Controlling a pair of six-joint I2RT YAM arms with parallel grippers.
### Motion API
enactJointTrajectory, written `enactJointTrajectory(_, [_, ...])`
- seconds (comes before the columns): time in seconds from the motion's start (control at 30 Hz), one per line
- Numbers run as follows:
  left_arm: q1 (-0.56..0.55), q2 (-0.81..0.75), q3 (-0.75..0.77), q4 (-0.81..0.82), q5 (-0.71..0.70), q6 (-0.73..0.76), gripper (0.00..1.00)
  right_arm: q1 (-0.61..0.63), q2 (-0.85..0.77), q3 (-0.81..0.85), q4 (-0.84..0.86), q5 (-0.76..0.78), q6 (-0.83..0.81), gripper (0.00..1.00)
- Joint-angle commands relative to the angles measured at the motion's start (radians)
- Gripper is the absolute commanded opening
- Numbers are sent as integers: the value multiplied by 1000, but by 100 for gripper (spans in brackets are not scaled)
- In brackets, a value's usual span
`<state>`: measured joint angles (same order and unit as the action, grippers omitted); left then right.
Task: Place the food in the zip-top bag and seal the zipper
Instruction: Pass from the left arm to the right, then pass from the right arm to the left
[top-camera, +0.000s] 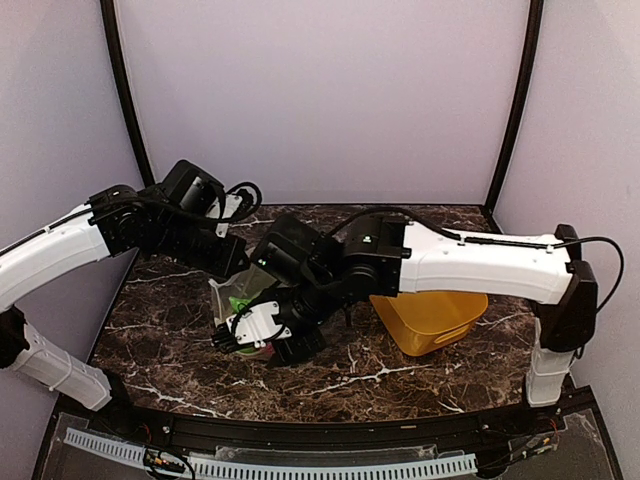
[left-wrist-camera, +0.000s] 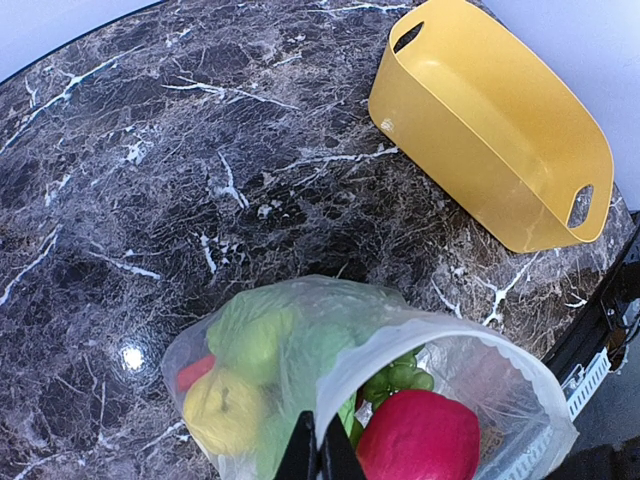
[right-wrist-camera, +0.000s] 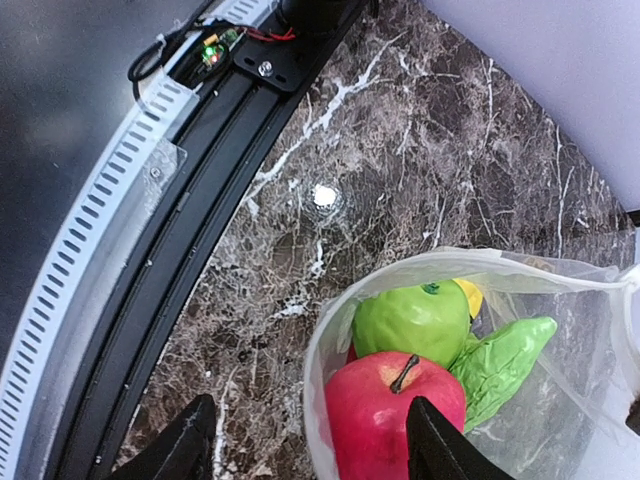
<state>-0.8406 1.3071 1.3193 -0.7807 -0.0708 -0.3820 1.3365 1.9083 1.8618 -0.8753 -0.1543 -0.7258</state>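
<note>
The clear zip-top bag (top-camera: 238, 298) stands open on the marble table with its mouth facing up. My left gripper (left-wrist-camera: 320, 458) is shut on the bag's rim, pinching the whitish zipper strip (left-wrist-camera: 400, 338). Inside the bag are a yellow lemon (left-wrist-camera: 222, 408), a green apple (right-wrist-camera: 412, 322), green grapes (left-wrist-camera: 400, 378), a small red piece (left-wrist-camera: 195, 372), a green leafy piece (right-wrist-camera: 500, 362) and a red apple (right-wrist-camera: 392, 412). My right gripper (right-wrist-camera: 320, 445) is open just above the bag's mouth. One finger (right-wrist-camera: 185, 445) is outside the rim and the other is over the red apple.
The yellow basket (left-wrist-camera: 500, 140) stands upright on the table to the right of the bag, and it also shows in the top view (top-camera: 430, 318). The table's front edge with a black rail and white cable strip (right-wrist-camera: 120, 260) is close to the bag.
</note>
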Motion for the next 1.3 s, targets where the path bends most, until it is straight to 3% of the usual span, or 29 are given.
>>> enactJointTrajectory(0.0, [-3,-22,-8,-16,-7,-2,1,-3,76,55,-36,57,17,57])
enactJointTrajectory(0.07, [-3,-27,-7,-20,-15,0,1,-4,95,76,-47,52,30,49])
enactJointTrajectory(0.27, [-3,-53,0,-43,-45,16,2,-5,103,125,-62,85,55,6])
enactJointTrajectory(0.3, [-3,-61,1,-52,-49,18,12,-4,89,120,-62,89,53,1])
enactJointTrajectory(0.4, [-3,-112,5,-62,-113,28,43,-4,21,68,-57,96,34,0])
enactJointTrajectory(0.5, [-3,-235,-95,46,-138,67,56,-6,-73,-37,-41,88,-14,0])
enactJointTrajectory(0.67, [-3,-583,-382,420,-30,130,71,-27,-214,-232,15,58,-72,0])
enactJointTrajectory(0.73, [-3,-697,-551,533,13,132,73,-52,-235,-259,11,32,-66,0])
enactJointTrajectory(0.9, [-3,-814,-716,635,176,127,73,-107,-283,-307,18,-40,-69,0])
enactJointTrajectory(1.07, [-3,-714,-762,691,232,118,69,-118,-303,-322,18,-49,-74,0])
enactJointTrajectory(1.27, [-3,-587,-839,899,297,89,67,-119,-310,-329,23,-48,-69,0])
